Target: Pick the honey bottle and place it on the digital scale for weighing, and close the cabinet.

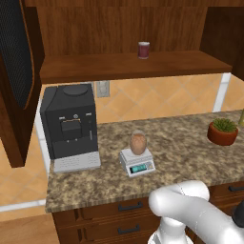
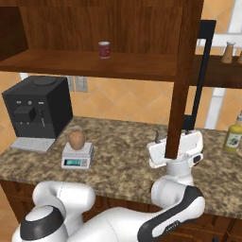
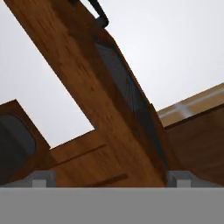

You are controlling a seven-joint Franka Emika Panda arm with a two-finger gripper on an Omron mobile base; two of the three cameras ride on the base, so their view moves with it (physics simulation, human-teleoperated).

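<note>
Two doors to go: honey bottle [image 1: 138, 142] sits on the digital scale [image 1: 137, 162]; gripper [image 2: 171, 150], fingers spread around the cabinet [image 2: 181, 85] door's bottom edge, could slip off mid-swing.

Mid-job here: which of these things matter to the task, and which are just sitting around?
Job: honey bottle on the digital scale; cabinet, doors open; pincer by the right door.
Lying about: coffee machine, red can, potted plant, yellow bottle.
</note>
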